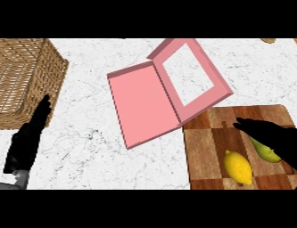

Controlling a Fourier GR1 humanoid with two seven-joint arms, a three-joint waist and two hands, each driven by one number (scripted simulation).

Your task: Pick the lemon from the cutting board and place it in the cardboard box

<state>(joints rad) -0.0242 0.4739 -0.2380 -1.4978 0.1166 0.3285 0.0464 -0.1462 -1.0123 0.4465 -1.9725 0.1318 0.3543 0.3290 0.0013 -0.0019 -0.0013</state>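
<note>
Yellow lemon (237,167) | long axis near-upright on cutting board (207,147) | right hand (279,140) fingers straight, holding nothing, above board

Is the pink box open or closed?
Open. The pink box has its lid folded out flat on the counter, and nothing shows inside the tray.

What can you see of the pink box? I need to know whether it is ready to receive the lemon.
The pink box lies open on the white marbled counter, between the wicker basket and the cutting board. It looks like smooth pink card: a shallow tray with low walls, its floor pink, and a windowed lid folded out to its right. Nothing is inside. The tray's near corner meets the cutting board's far edge; neither hand touches it.
</note>
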